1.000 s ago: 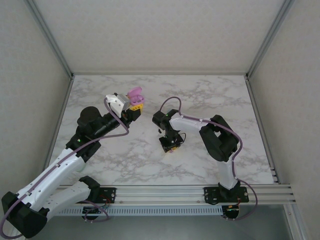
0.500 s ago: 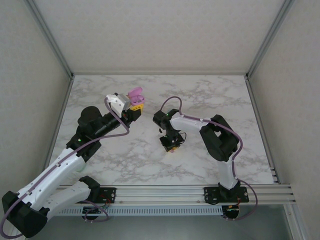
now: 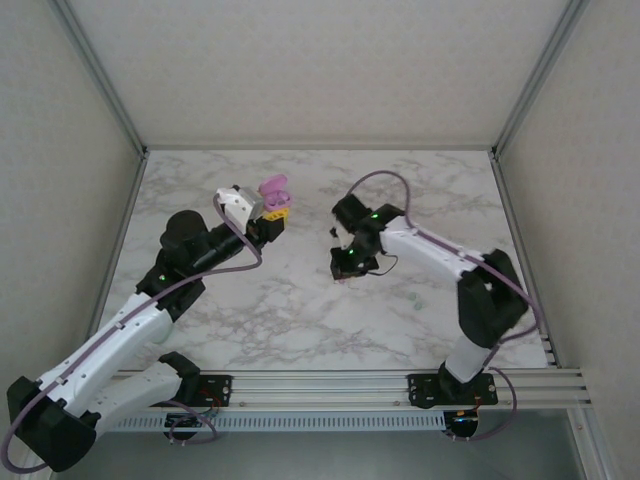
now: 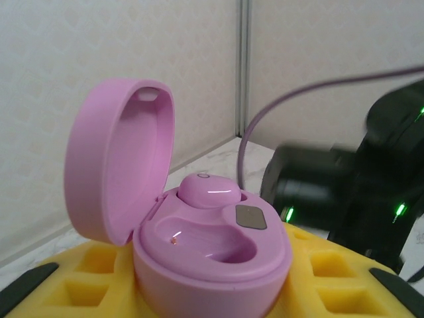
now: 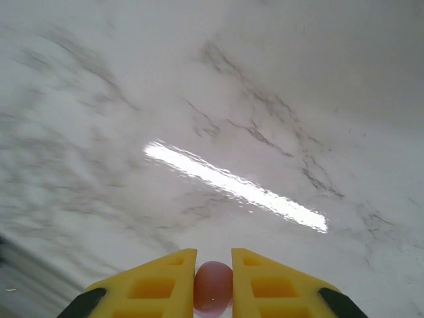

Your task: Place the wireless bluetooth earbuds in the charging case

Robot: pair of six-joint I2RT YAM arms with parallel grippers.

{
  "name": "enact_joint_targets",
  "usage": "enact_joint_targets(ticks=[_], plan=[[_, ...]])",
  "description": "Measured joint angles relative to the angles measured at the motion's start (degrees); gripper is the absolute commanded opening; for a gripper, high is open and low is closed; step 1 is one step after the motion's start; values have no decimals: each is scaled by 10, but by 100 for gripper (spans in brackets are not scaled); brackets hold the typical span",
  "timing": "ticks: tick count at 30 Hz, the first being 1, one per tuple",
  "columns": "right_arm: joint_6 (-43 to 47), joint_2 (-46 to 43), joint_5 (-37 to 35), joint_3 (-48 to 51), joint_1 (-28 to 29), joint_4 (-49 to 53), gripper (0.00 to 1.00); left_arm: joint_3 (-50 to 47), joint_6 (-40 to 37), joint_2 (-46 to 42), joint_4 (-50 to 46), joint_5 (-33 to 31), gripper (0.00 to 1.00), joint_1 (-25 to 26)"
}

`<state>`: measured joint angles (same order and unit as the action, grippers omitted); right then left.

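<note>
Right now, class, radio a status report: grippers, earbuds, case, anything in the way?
Left gripper shut on open pink charging case: one seated earbud, near slot empty. Right gripper shut on pink earbud, apart from case. Nothing between them.

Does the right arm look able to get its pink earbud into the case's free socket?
Likely yes: the left tool holds the charging case, lid open, one socket empty, with only open air between it and the right tool gripping the earbud.
</note>
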<state>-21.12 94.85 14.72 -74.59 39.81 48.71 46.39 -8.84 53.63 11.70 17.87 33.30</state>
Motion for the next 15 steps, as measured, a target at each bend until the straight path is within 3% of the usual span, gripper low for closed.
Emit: enact_joint_targets(ticks=[7, 15], plan=[[-33, -131, 90, -6, -53, -38, 18, 0, 0, 31, 2, 3, 33, 0], [-88, -193, 175, -53, -57, -97, 18, 1, 0, 72, 21, 32, 33, 0]])
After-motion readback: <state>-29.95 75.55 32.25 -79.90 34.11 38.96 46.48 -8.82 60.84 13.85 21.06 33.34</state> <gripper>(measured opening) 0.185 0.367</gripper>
